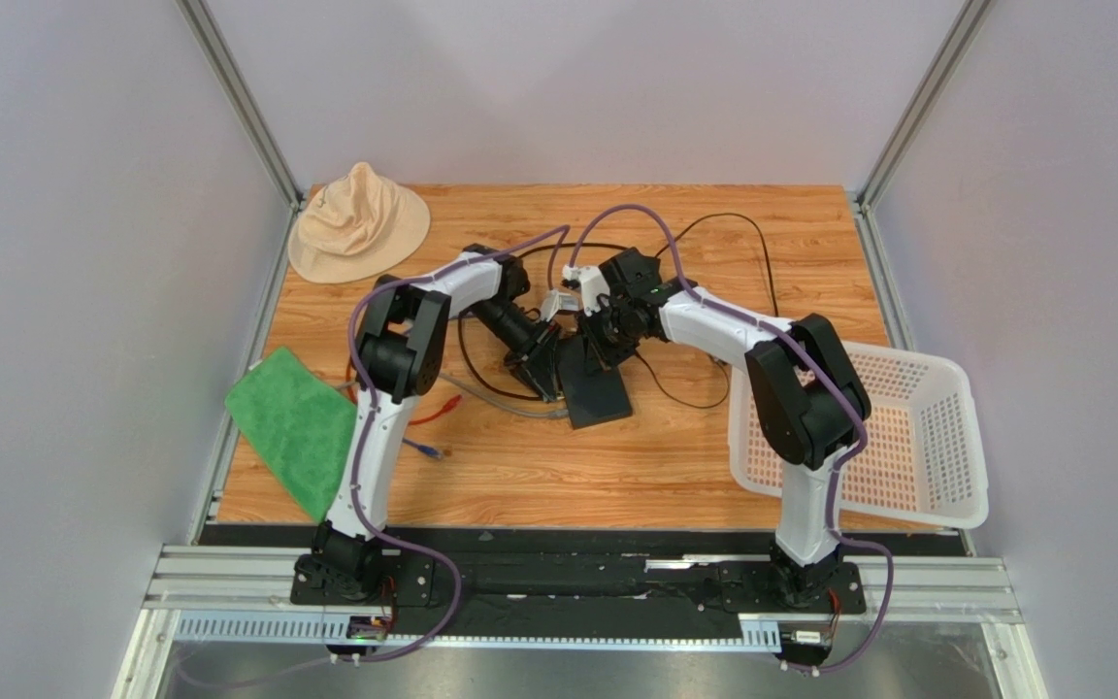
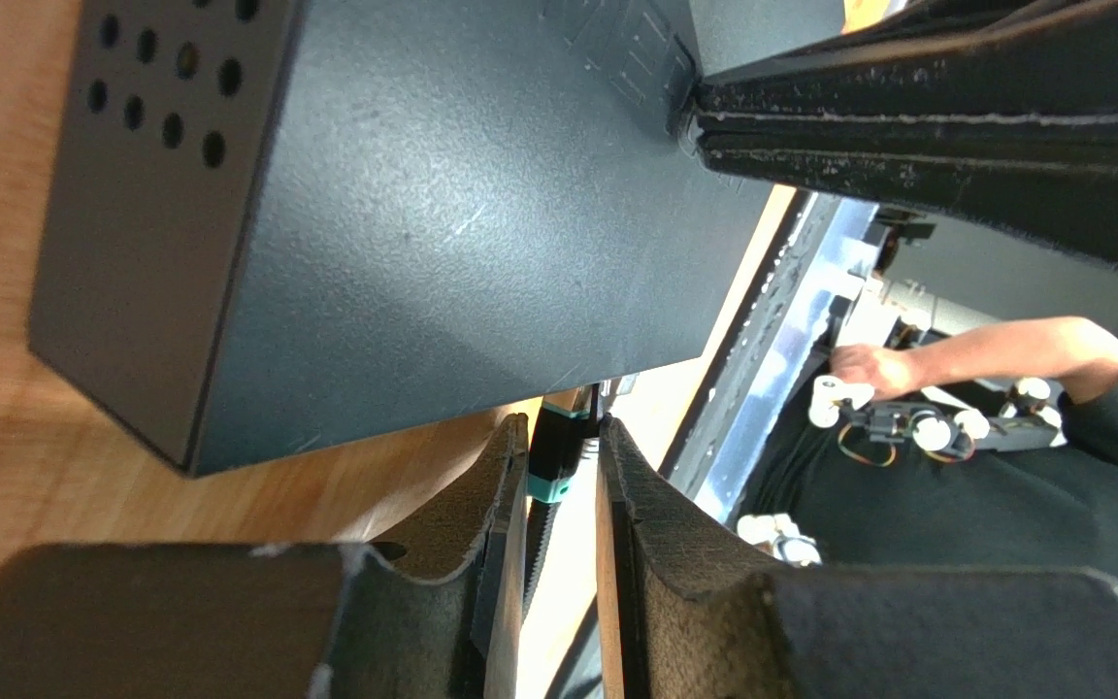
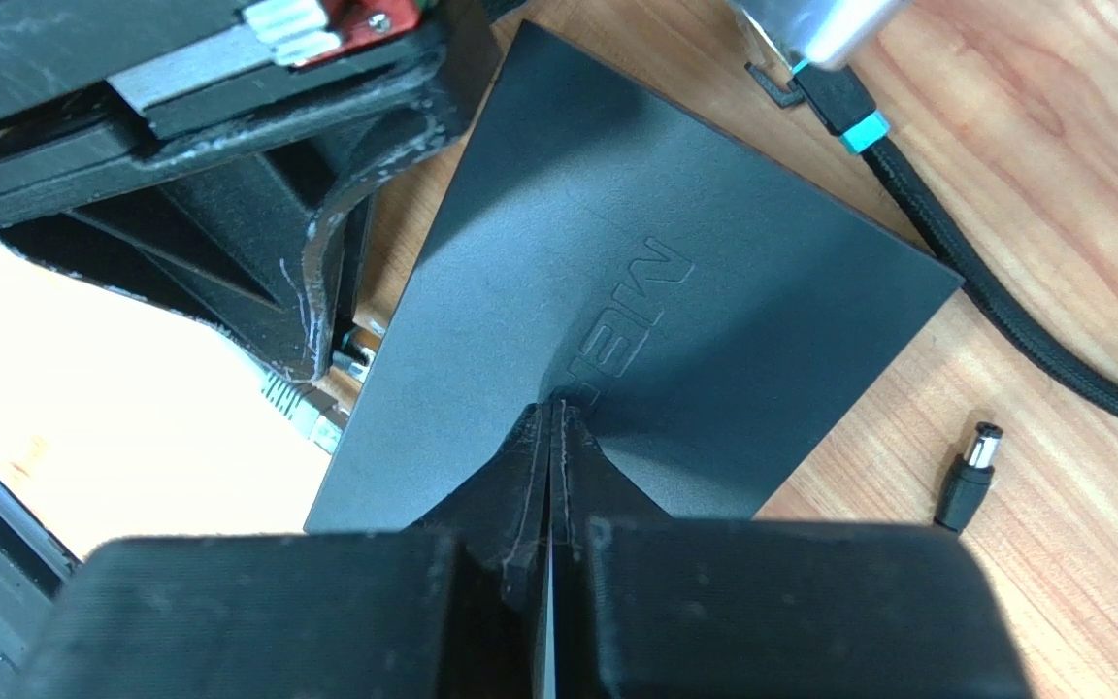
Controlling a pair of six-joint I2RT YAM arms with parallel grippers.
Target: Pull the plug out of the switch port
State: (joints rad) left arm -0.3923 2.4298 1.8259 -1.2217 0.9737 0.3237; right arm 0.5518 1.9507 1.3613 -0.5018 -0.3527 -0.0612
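Bracing step, I judge: the right tool [image 3: 550, 415], pressed together, bears down on the flat matte-black rectangular switch [image 3: 696, 277] mid wooden tabletop [image 1: 667, 474]; the left tool [image 2: 562, 437] flanks the black teal-banded plug [image 3: 320, 425] at its edge (grip unclear). Next: pinch, pull straight out

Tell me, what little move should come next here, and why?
Probably the left gripper should draw the black plug straight out of the switch. The right gripper, shut, presses down on the box's top, so it should stay put during the pull. Whether the left gripper grips the plug is unclear.
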